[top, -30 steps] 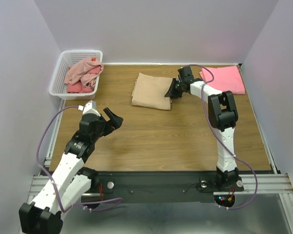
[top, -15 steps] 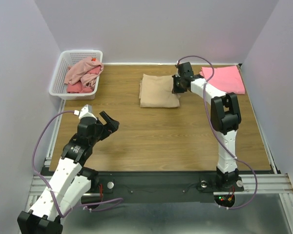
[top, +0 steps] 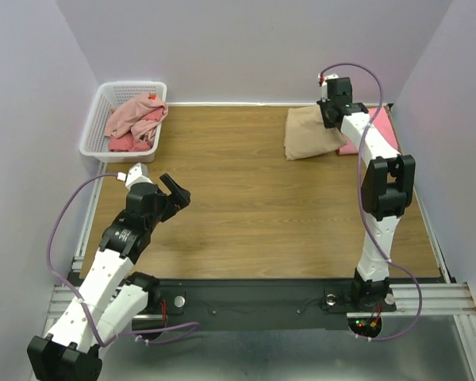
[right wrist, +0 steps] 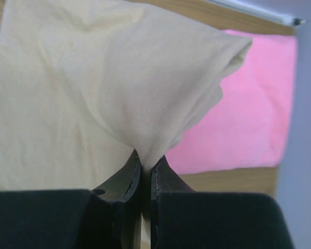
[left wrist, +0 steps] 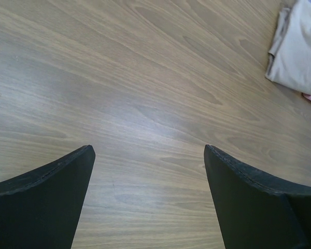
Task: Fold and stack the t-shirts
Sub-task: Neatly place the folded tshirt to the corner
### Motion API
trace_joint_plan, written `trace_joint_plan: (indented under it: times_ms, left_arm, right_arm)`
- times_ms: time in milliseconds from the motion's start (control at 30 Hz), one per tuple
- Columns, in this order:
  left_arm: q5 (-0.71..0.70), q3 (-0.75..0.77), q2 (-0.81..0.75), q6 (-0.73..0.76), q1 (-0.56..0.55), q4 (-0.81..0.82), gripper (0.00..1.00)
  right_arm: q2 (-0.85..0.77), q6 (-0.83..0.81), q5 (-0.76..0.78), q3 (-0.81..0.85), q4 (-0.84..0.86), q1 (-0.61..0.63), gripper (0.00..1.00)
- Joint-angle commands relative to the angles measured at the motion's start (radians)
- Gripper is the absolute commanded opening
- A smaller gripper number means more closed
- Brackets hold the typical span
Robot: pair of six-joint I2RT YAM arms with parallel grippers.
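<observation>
Right wrist view: I record the right gripper clamped on a fold of the beige t-shirt, which overlaps the salmon-pink t-shirt (far right corner); the left gripper stands wide apart over the bare table; the dusty-pink and red t-shirts lie heaped in the white basket.

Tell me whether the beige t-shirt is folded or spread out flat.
Folded: the beige t-shirt is a compact bundle, with one edge pinched in the shut right gripper, and it overlaps the pink t-shirt.
</observation>
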Motion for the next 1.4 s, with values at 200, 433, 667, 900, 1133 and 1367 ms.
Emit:
trace_joint_plan:
  times_ms: [200, 433, 667, 900, 1133, 1367]
  left_arm:
    - [-0.062, 0.067, 0.084, 0.046, 0.001, 0.054, 0.99]
    - [-0.067, 0.068, 0.111, 0.052, 0.001, 0.058, 0.99]
    - [-0.07, 0.066, 0.093, 0.055, 0.001, 0.065, 0.99]
    - [-0.077, 0.066, 0.108, 0.052, 0.001, 0.066, 0.99]
    - [-0.084, 0.069, 0.108, 0.054, 0.003, 0.062, 0.99]
    - [-0.094, 0.064, 0.119, 0.05, 0.003, 0.068, 0.99]
  right_arm:
    - [0.036, -0.218, 0.082, 0.216, 0.016, -0.093, 0.0]
    - [0.005, -0.324, 0.011, 0.233, 0.012, -0.098, 0.0]
    - [-0.047, -0.384, -0.007, 0.288, 0.0, -0.107, 0.0]
    - [-0.09, -0.361, -0.013, 0.28, -0.008, -0.106, 0.0]
    - [-0.058, -0.304, 0.06, 0.297, -0.007, -0.127, 0.0]
    - [-0.062, -0.323, 0.043, 0.294, -0.01, -0.133, 0.0]
